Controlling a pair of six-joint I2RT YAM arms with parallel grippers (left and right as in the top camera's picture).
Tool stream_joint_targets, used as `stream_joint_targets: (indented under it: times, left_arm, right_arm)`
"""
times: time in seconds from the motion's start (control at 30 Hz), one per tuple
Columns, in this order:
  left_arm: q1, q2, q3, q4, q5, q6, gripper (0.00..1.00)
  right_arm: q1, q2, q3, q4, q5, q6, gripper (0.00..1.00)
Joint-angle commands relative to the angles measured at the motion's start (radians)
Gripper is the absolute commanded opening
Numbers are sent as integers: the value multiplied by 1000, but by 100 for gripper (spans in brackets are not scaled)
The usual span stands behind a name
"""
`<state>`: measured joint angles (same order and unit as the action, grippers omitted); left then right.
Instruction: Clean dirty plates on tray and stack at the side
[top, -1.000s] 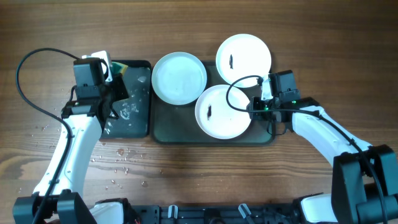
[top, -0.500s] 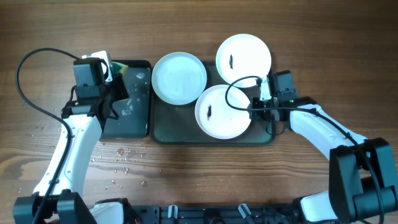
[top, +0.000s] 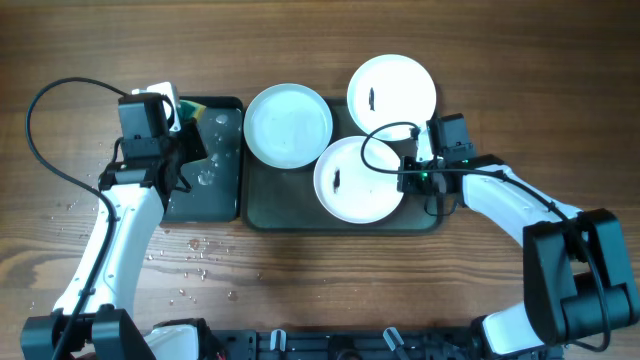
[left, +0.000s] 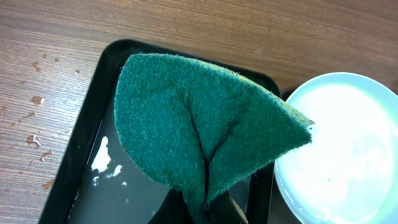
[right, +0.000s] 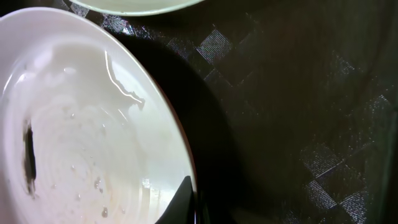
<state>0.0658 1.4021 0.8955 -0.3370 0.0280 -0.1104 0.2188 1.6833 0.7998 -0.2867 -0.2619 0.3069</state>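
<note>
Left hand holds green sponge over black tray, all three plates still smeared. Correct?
No: only two are. Overhead view shows the left plate clean; the far-right plate and the front plate show smears. Left hand does hold the green sponge over the black tray.

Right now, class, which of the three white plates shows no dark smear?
The leftmost plate, next to the small black tray. Its surface is plain white, while the far-right plate and the near plate each carry a small dark mark.
</note>
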Motion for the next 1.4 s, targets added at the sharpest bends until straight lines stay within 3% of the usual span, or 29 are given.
stream_joint_targets:
  times: [0.0,0.2,0.5,0.97,1.2,1.37]
  left_arm:
    - [5,-13,0,44,4,-9,4]
    - [5,-13,0,103,4,-2,4]
    - [5,-12,0,64,5,-2,4]
    - [5,-11,0,24,5,-2,4]
    - [5,-11,0,35,5,33,4]
    - [5,-11,0,92,4,52,4]
  right_arm:
    - [3,12,-7,7,-27,11,4]
    - [3,6,-7,5,-24,-19,4]
    - [3,1,-1,-4,-21,-121,4]
    - [3,-34,15,-43,5,-93,21]
    - [3,-34,15,-89,-25,-61,5]
    - [3,-34,23,-88,-23,-88,4]
